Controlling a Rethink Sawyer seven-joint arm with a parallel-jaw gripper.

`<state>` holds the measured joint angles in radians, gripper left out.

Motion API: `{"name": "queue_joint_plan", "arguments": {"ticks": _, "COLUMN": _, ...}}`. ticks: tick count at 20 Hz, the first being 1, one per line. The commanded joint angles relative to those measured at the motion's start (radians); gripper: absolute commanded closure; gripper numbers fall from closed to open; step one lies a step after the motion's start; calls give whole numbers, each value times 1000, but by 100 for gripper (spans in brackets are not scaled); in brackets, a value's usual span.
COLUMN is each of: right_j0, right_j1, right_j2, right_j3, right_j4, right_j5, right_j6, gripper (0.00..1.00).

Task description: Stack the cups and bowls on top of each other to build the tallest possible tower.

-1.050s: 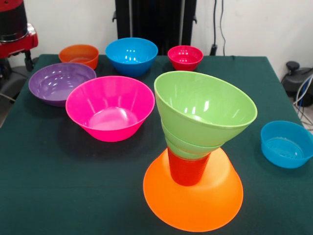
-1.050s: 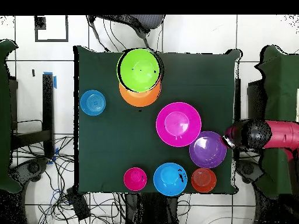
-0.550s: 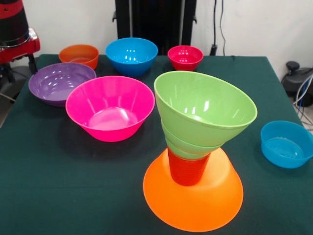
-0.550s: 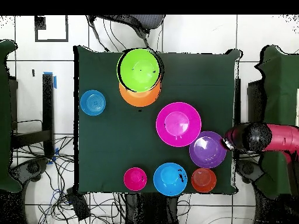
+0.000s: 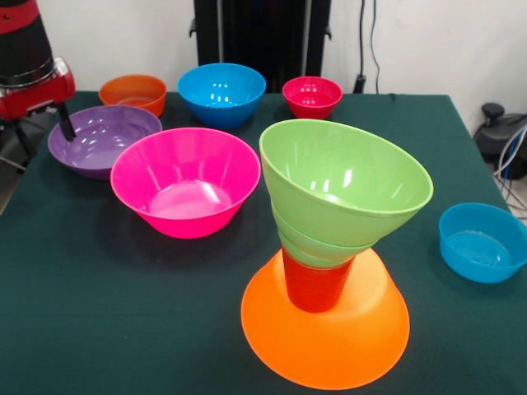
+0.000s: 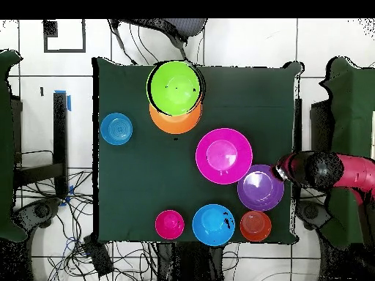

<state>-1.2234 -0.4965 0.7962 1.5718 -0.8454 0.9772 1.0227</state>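
Front view: tower (image 5: 329, 247) upright on rim-down orange bowl (image 5: 325, 329); top bowl (image 5: 346, 185) tilted.

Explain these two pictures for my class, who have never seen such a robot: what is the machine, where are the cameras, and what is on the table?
The red and black machine is a robot arm; its gripper hangs over the purple bowl, holding nothing visible. One camera faces it across the table; the other looks straight down. A tower stands there: an upturned orange bowl, a red cup, green bowls. Loose are a pink bowl, two blue bowls, a small red bowl and a small orange bowl.
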Motion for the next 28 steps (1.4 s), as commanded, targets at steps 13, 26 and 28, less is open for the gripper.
{"name": "queue_joint_plan", "arguments": {"ticks": 13, "right_j0": 87, "right_j1": 14, "right_j2": -45, "right_j3": -9, "right_j4": -58, "right_j5": -49, "right_j6": -139, "gripper": 0}}
{"name": "queue_joint_plan", "arguments": {"ticks": 26, "right_j0": 106, "right_j1": 43, "right_j2": -86, "right_j3": -27, "right_j4": -75, "right_j5": -48, "right_j6": -135, "gripper": 0}}
{"name": "queue_joint_plan", "arguments": {"ticks": 28, "right_j0": 124, "right_j1": 43, "right_j2": -108, "right_j3": -39, "right_j4": -95, "right_j5": -33, "right_j6": -128, "gripper": 0}}
